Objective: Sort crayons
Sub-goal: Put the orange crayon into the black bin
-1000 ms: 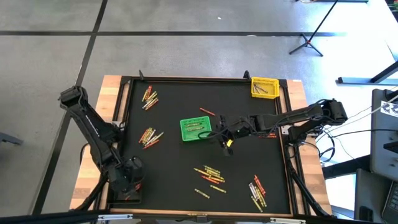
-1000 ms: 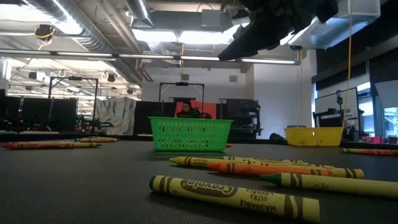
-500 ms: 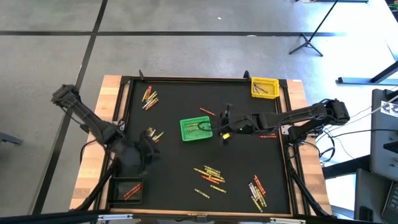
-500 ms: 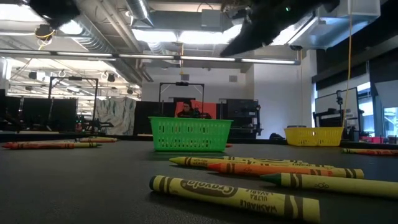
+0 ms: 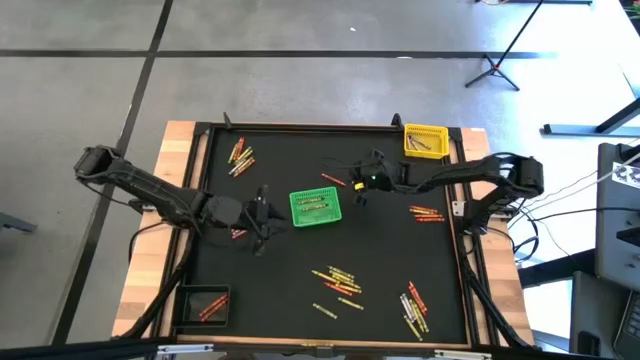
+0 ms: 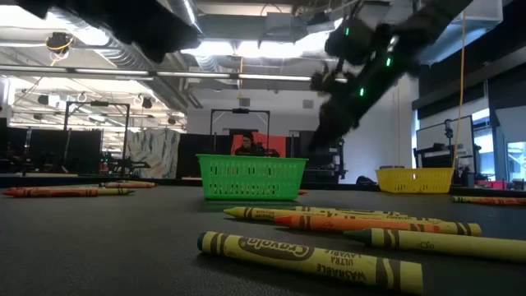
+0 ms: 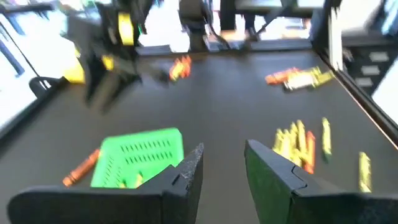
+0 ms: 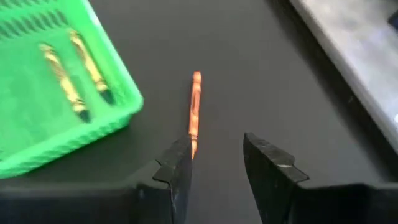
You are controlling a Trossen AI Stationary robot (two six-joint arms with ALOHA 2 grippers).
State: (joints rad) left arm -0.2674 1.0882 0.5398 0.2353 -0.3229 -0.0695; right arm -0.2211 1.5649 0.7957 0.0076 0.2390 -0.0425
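The crayons (image 5: 336,279) lie scattered on the black tabletop (image 5: 290,260): clusters near the front edge and front right corner, several by the back left corner, a few by the right edge, two inside the green basket (image 5: 315,207) at the middle. The right gripper (image 8: 214,158) hangs just right of that basket, fingers parted and empty, over a lone orange crayon (image 8: 194,111). The left gripper (image 7: 222,163) hovers just left of the basket, fingers apart, holding nothing; a yellow basket (image 5: 424,140) sits at the back right corner, a black basket (image 5: 206,303) at the front left
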